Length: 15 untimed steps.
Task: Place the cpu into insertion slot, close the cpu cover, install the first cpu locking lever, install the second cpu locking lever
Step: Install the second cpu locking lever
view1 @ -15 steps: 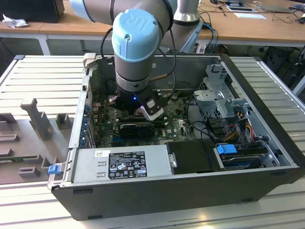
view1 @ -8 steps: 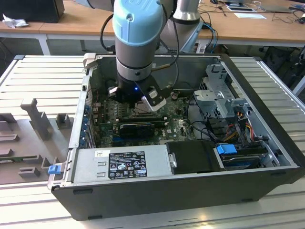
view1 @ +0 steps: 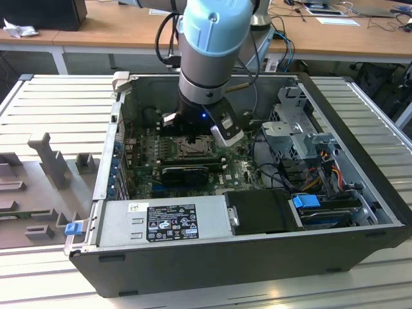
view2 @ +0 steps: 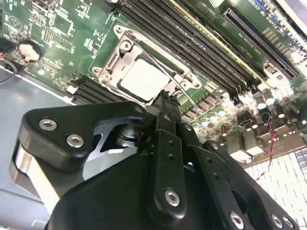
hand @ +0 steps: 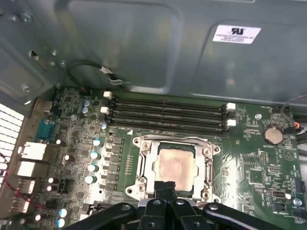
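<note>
Gripper (hand: pixel 165 189) poised just above seated cpu (hand: pixel 175 166).

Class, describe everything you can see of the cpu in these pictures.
The cpu is a flat square chip with a pale silvery-beige top, metal by its look. It lies flat in the insertion slot on the green circuit board, with the cpu cover closed around it as a frame. The gripper, its fingers together, is at one edge of the chip.

The board (hand: pixel 249 163) is showing green, the cpu (hand: pixel 175 167) pale silvery-beige inside a silvery cover (hand: pixel 144 165). The gripper (hand: pixel 165 191) is looking black, the arm (view1: pixel 212 38) light blue, and the case (view1: pixel 193 267) is showing dark grey.
</note>
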Each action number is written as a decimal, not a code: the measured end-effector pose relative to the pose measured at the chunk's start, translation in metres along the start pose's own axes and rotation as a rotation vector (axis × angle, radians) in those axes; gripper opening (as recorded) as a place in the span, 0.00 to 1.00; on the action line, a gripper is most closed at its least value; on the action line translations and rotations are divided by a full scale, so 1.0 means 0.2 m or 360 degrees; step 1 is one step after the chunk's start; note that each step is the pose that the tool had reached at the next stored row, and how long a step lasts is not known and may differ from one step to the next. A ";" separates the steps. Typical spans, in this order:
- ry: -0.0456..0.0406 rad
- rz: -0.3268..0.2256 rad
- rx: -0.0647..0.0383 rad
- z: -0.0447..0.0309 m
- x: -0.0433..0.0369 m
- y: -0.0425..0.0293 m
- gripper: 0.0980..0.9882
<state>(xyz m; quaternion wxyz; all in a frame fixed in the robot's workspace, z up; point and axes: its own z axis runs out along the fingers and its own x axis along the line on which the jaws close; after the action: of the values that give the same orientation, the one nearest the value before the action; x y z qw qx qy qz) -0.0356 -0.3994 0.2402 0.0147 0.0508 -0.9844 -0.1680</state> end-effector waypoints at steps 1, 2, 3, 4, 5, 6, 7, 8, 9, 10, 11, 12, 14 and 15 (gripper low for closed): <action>0.0004 0.0002 0.0000 -0.005 -0.003 -0.015 0.01; 0.0005 0.0003 0.0000 -0.009 -0.003 -0.027 0.01; 0.0005 0.0004 0.0000 -0.011 -0.003 -0.036 0.01; 0.0005 0.0005 0.0000 -0.015 -0.001 -0.053 0.01; 0.0005 0.0005 0.0000 -0.017 0.000 -0.068 0.01; 0.0005 0.0005 0.0000 -0.019 0.002 -0.085 0.01; 0.0005 0.0005 -0.0001 -0.019 0.003 -0.095 0.01; 0.0004 0.0005 -0.0002 -0.017 0.006 -0.102 0.01; 0.0004 0.0005 -0.0004 -0.013 0.016 -0.109 0.01; 0.0004 0.0004 -0.0006 -0.008 0.025 -0.113 0.01; 0.0004 0.0004 -0.0007 0.004 0.049 -0.114 0.01; 0.0004 0.0005 -0.0008 0.015 0.068 -0.116 0.01; 0.0004 0.0004 -0.0009 0.043 0.087 -0.124 0.01; 0.0004 0.0004 -0.0009 0.052 0.088 -0.126 0.01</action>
<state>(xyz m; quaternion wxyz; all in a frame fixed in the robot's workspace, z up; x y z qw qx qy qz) -0.0512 -0.4215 0.2223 0.0162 0.0495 -0.9839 -0.1707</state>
